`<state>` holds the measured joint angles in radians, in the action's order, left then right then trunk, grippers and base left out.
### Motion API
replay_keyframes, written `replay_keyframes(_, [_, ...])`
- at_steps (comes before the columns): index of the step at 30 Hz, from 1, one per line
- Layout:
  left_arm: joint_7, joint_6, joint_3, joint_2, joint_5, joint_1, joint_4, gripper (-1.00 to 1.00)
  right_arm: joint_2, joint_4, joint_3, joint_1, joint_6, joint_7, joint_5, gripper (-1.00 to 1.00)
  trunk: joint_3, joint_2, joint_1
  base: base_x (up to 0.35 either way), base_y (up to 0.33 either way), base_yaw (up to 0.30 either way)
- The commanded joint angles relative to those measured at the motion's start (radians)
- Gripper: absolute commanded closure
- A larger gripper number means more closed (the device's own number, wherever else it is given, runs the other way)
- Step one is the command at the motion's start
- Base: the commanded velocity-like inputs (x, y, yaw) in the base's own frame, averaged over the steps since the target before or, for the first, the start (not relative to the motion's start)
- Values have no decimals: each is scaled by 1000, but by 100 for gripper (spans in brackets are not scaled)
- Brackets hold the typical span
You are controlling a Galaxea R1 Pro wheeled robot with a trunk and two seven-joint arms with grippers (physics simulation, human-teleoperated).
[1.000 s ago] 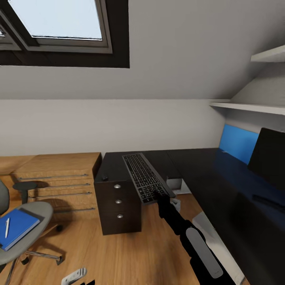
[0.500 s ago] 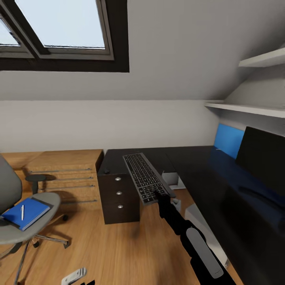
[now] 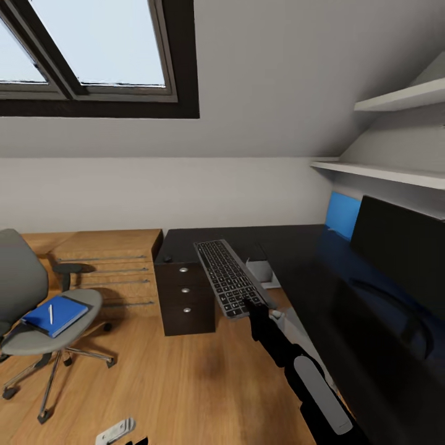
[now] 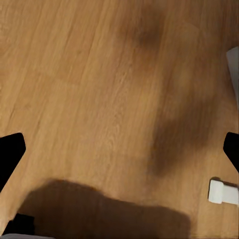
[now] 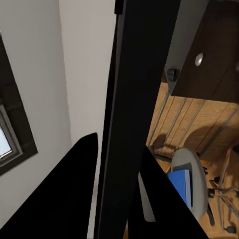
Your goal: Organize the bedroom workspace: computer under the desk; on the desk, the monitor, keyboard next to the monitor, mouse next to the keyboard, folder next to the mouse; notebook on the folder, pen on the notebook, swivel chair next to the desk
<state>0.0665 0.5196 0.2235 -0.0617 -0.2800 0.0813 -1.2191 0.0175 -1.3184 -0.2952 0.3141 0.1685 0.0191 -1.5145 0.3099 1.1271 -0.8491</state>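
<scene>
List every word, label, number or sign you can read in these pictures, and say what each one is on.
None can be read.
Keyboard, held up by the right gripper: the keys carry pale marks, too small and blurred to read.
Blue folder on the swivel chair: plain cover, no lettering seen.
Monitor: black screen, nothing shown on it.
Drawer unit: just round silver knobs.

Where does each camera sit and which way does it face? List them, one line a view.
Head view: on the head, looking forward and down at the desk; right arm with the right pincer holding the keyboard.
Left wrist view: faces down at the wood floor; dark fingertips at the edges.
Right wrist view: looks along the keyboard's underside; fingers around it.
Shared: head and right wrist views both show the swivel chair with the folder.
</scene>
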Motion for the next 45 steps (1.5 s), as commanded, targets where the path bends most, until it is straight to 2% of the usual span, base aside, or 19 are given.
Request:
replay_keyframes(1, [4, 7, 4, -1, -2, 0, -2, -100, -3, 0, 4, 1, 1, -1, -10, 100, -2, -6, 4, -333, -157, 0])
replay_keyframes(11, [4, 7, 2, -1, 0, 0, -2, -100, -12, 6, 44, 1, 0, -2, -12, 100, -34, -76, 43, -333, -171, 0])
replay_keyframes(13, [4, 6, 2, -2, 12, 0, -2, -100, -12, 7, 48, 0, 0, -2, -12, 100, -40, -90, 50, -330, -182, 0])
replay_keyframes(15, [2, 6, 2, -4, 65, 0, -2, -100, -11, 15, 53, 0, -2, -3, -12, 100, -46, -104, 58, -328, -186, 0])
replay_keyframes(21, [1, 7, 2, -5, 81, 0, -2, -100, -11, 35, 68, 1, -2, -2, -12, 100, -46, -104, 58, -327, -189, 0])
replay_keyframes(24, [1, 7, 2, -6, 82, 0, -2, -100, -10, 55, 115, 0, -2, -1, -12, 100, -46, -104, 58, -318, -198, 0])
replay_keyframes(25, [1, 7, 2, -6, 82, 0, -2, -100, -9, 68, 144, 0, -1, 0, -12, 100, -46, -104, 58, -309, -204, 0])
replay_keyframes(26, [1, 7, 2, -5, 82, 0, -2, -100, -7, 97, 208, 0, 1, 0, -14, 100, -46, -104, 58, -279, -226, 0])
replay_keyframes(27, [1, 7, 3, -5, 82, 0, -2, -100, -7, 101, 218, 0, 1, 0, -14, 100, -46, -104, 58, -220, -182, 0])
replay_keyframes(37, [4, 5, 5, -3, 82, 0, -2, -100, -8, 109, 233, 0, 0, -2, -10, 100, -46, -104, 58, -55, -46, 0])
replay_keyframes(45, [4, 5, 5, -2, 82, 0, 4, -100, -11, 155, 237, 2, -3, 7, 0, 100, -46, -104, 58, -1, -278, 0])
